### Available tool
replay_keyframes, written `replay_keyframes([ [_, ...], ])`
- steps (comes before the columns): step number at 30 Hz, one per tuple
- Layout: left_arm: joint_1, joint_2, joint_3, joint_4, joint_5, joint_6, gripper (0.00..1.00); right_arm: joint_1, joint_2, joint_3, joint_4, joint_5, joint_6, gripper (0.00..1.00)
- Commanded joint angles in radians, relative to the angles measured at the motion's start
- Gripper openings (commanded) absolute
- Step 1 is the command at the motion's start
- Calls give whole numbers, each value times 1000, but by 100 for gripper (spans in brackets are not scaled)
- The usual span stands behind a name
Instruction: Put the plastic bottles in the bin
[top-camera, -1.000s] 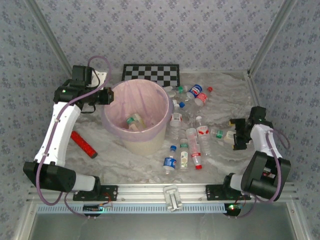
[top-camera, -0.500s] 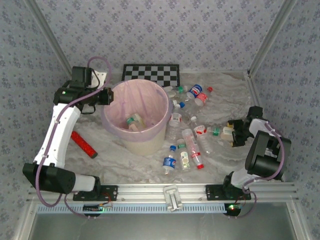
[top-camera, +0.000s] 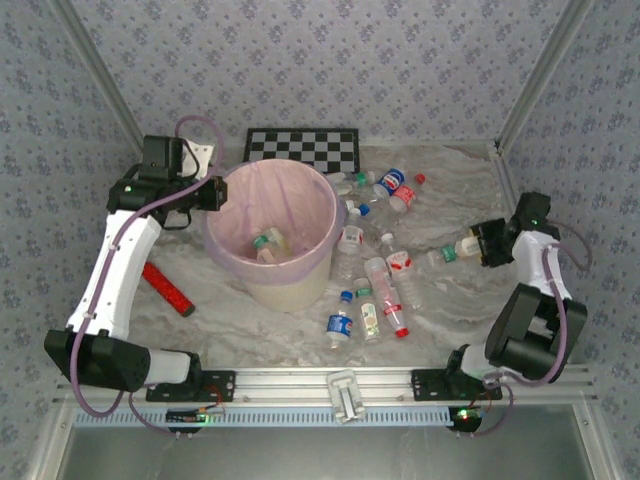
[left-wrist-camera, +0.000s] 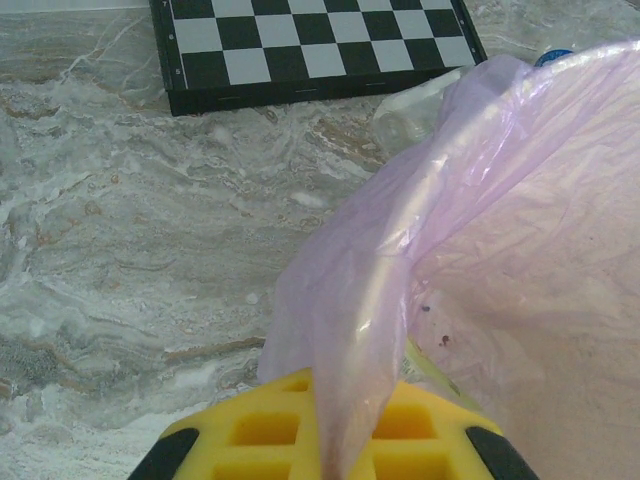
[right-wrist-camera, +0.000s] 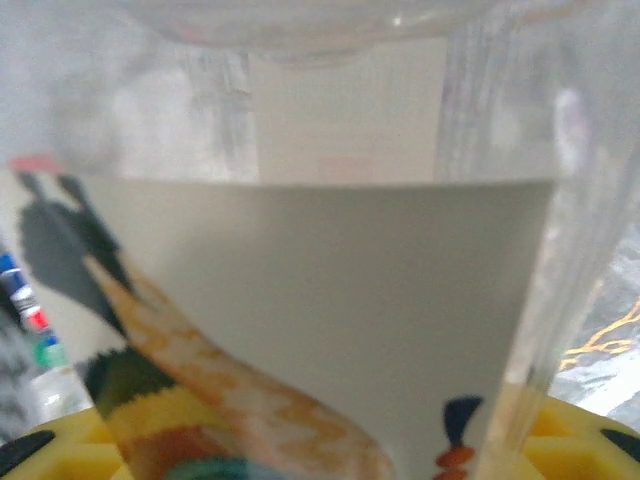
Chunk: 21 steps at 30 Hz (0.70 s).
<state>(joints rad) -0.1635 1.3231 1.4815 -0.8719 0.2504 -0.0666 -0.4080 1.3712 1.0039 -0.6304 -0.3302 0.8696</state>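
The right pincer (top-camera: 483, 244) seems closed on the light, slippery bottle (top-camera: 463, 247) mid-label; the left pincer (left-wrist-camera: 330, 435) pinches the bin bag (left-wrist-camera: 500, 230)

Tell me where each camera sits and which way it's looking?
Top external: above and behind the arms, looking down at the table, bin and bottles; both arms show.
Left wrist: on the left arm, looking past the left gripper at the pink bag it pinches and the checkerboard; its yellow fingers show.
Right wrist: on the right arm, close up against the bottle the right gripper holds; its yellow fingers show.
Shared: top and left wrist both see the checkerboard and bag.
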Motion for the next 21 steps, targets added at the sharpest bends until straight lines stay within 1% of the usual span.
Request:
replay_keyframes([
  [1, 3, -13, -15, 40, 52, -4, 0, -3, -61, 82, -89, -56, -58, 51],
  [4, 4, -14, -14, 39, 57, -3, 0, 1, -98, 139, -113, -100, -60, 45],
  [6, 4, -15, -16, 40, 62, 2, 0, 12, -123, 178, -115, -138, -61, 44],
  [9, 4, -16, -20, 42, 73, 5, 0, 50, -155, 269, -101, -196, -69, 40],
  [10, 4, -17, -21, 43, 79, 4, 0, 69, -160, 304, -94, -217, -68, 37],
  [12, 4, -20, -25, 47, 88, 6, 0, 121, -164, 375, -75, -253, -66, 36],
  [15, 4, -19, -25, 48, 102, 6, 0, 247, -152, 511, -53, -249, -86, 35],
  [17, 4, -18, -25, 50, 112, 3, 0, 360, -138, 587, -29, -216, -115, 34],
  [19, 3, -14, -28, 51, 127, 0, 0, 503, -114, 661, -1, -146, -171, 34],
  [21, 1, -11, -29, 52, 137, -2, 0, 620, -68, 731, -2, -120, -224, 34],
])
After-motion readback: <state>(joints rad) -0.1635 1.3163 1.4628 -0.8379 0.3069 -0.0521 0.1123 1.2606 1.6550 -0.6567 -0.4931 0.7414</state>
